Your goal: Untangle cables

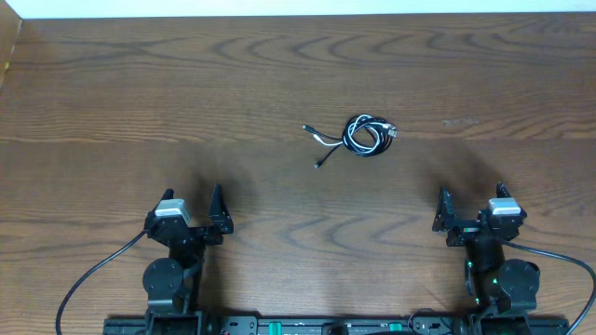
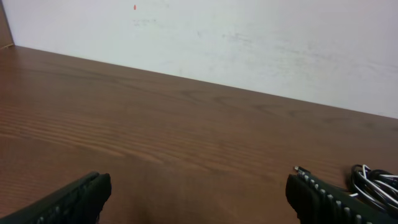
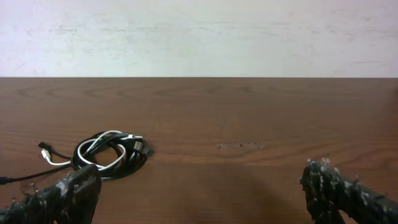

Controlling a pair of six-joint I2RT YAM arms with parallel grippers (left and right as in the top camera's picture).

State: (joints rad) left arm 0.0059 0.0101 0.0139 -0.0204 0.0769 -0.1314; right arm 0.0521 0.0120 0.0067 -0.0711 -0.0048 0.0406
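The cables (image 1: 361, 136), one black and one white, lie coiled together in a small bundle on the brown table, right of centre, with loose plug ends trailing left. The bundle also shows in the right wrist view (image 3: 109, 155) at the left and at the right edge of the left wrist view (image 2: 376, 185). My left gripper (image 1: 196, 209) is open and empty near the front left. My right gripper (image 1: 470, 207) is open and empty near the front right. Both are well short of the cables.
The wooden table (image 1: 186, 93) ends at a white wall at the back (image 3: 199, 31). A black wire runs outward from each gripper's wrist at the front (image 1: 88, 279).
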